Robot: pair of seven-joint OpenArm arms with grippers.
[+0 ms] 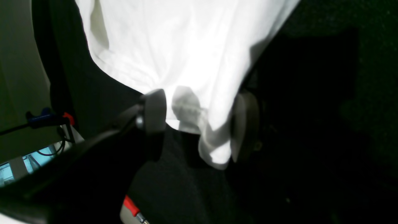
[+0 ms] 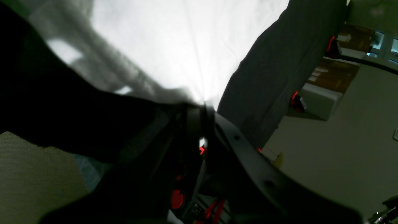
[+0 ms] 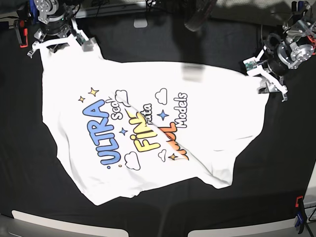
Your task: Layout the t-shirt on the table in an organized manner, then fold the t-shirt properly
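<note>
While R claw (image 2: 205,107) pinches t-shirt (image 3: 148,133), corner sits btwn L claw (image 1: 199,121).

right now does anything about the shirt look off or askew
Yes. The t-shirt lies print-up but crooked on the table: a diagonal crease crosses the lettering, hiding part of it, and the near hem runs slanted and bunched toward one corner.

Cartoon lettering on the front of the white t-shirt (image 3: 148,133) reads "ULTRA" in blue, "FiNe" in yellow and "Models" in white. Smaller words beside them are too creased to make out
</note>
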